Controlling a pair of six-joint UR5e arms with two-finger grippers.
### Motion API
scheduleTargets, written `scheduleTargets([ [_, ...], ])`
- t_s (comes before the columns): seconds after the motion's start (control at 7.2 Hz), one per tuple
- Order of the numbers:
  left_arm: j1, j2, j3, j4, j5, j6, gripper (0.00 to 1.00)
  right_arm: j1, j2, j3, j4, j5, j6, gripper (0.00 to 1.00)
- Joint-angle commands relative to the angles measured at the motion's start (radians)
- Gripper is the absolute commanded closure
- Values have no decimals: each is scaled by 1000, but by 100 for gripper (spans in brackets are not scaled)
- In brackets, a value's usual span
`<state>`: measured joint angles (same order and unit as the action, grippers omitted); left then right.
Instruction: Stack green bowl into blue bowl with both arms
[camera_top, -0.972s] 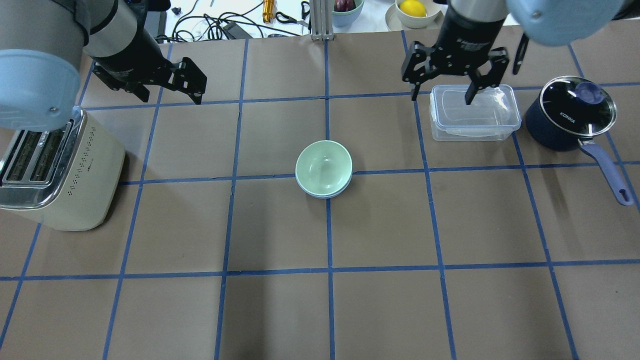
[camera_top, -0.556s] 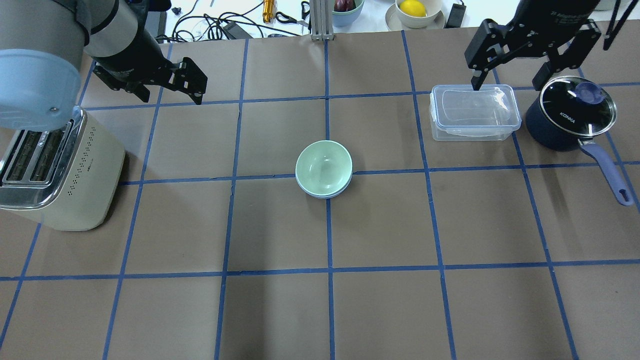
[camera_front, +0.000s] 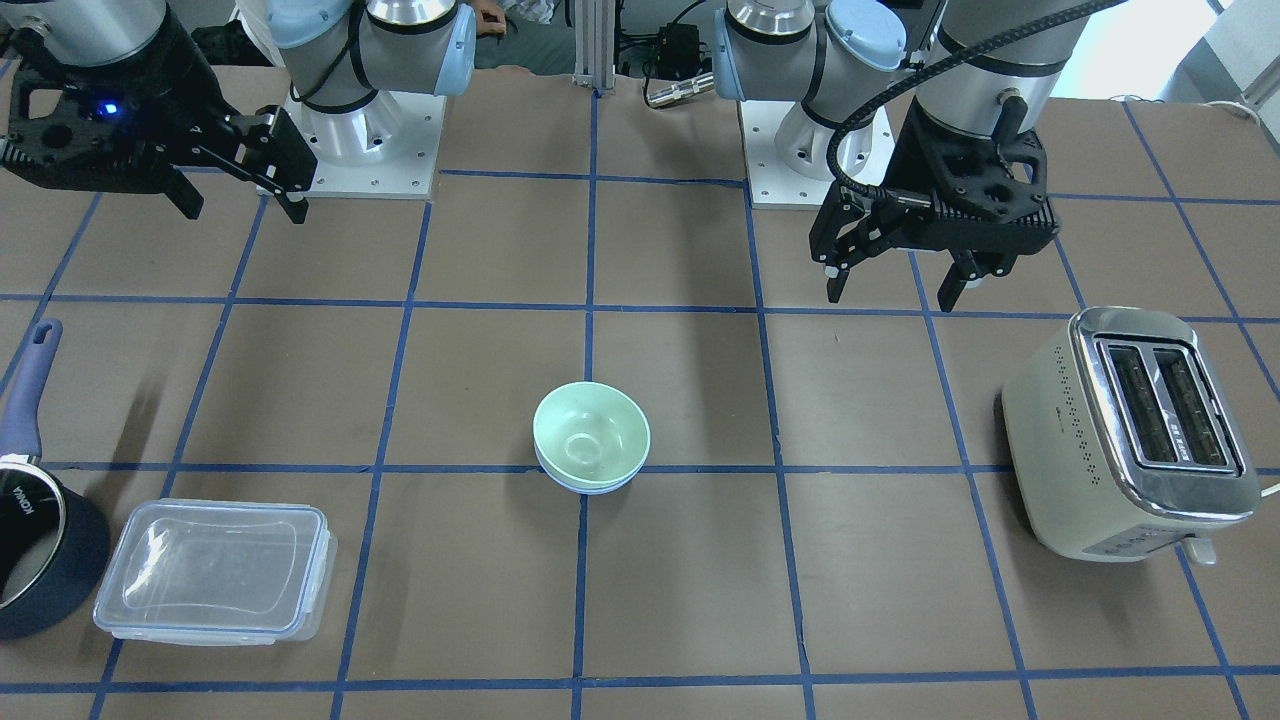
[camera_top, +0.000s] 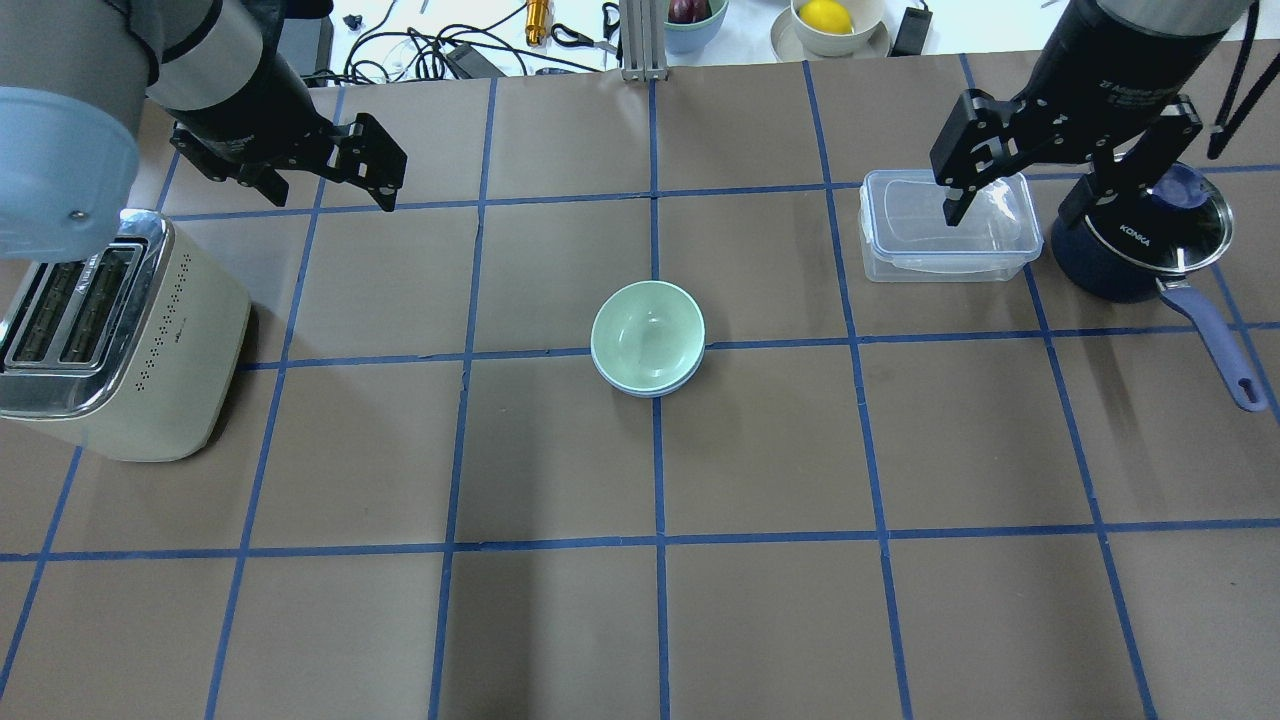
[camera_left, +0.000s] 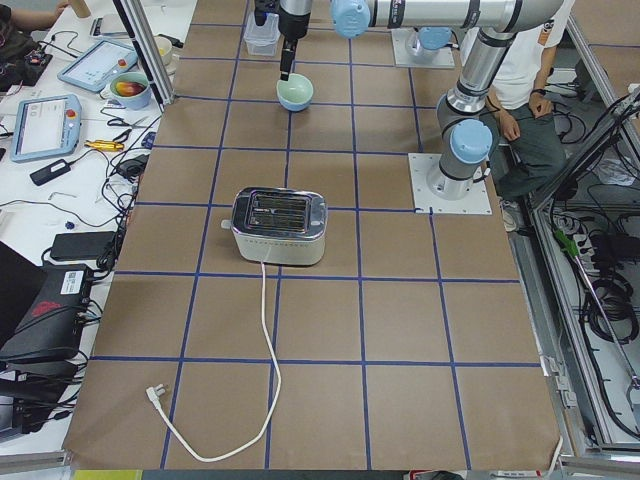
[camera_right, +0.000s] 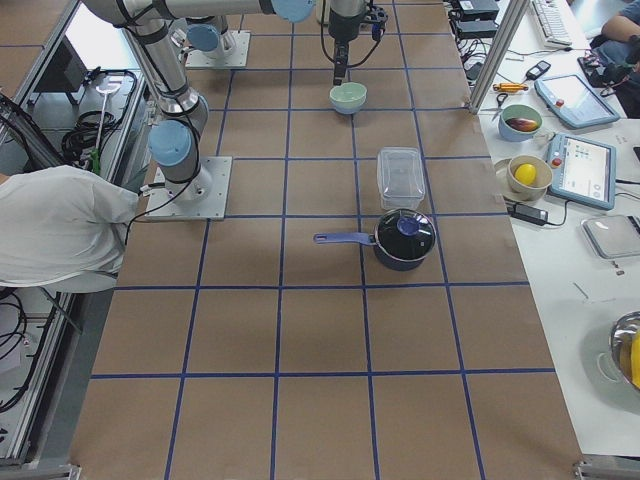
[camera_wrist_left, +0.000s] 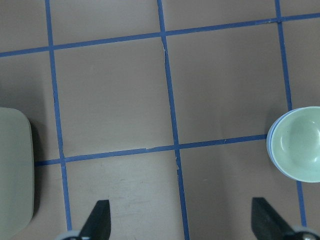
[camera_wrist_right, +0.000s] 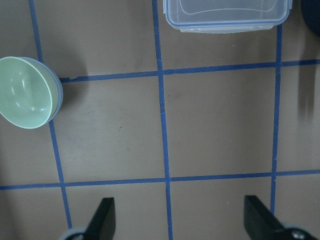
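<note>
The green bowl (camera_top: 648, 335) sits nested inside the blue bowl (camera_top: 645, 391) at the table's middle; only a thin blue rim shows beneath it. The stack also shows in the front view: green bowl (camera_front: 590, 435), blue bowl (camera_front: 590, 488). My left gripper (camera_top: 335, 195) is open and empty, raised at the far left, well apart from the bowls. My right gripper (camera_top: 1010, 215) is open and empty, raised over the gap between container and saucepan. The left wrist view shows the green bowl (camera_wrist_left: 300, 145) at its right edge; the right wrist view shows it (camera_wrist_right: 25, 92) at its left edge.
A cream toaster (camera_top: 120, 330) stands at the left edge. A clear lidded container (camera_top: 900, 245) and a dark navy saucepan (camera_top: 1140, 250) with a glass lid stand at the far right. Cables and other bowls lie beyond the far edge.
My right gripper has moved to the right, from over the clear container toward the saucepan. My left gripper has shifted slightly. The stacked bowls have not moved.
</note>
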<state>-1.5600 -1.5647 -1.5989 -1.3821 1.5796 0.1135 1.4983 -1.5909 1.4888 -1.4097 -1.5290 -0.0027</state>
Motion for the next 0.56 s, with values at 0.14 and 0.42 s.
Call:
scheduleTargets([
  [0.14, 0, 6, 11, -37, 2, 0, 0, 31, 38, -1, -98, -5, -83, 0],
  [0.42, 6, -11, 52, -67, 5, 2, 0, 31, 37, -2, -94, -8, -82, 0],
])
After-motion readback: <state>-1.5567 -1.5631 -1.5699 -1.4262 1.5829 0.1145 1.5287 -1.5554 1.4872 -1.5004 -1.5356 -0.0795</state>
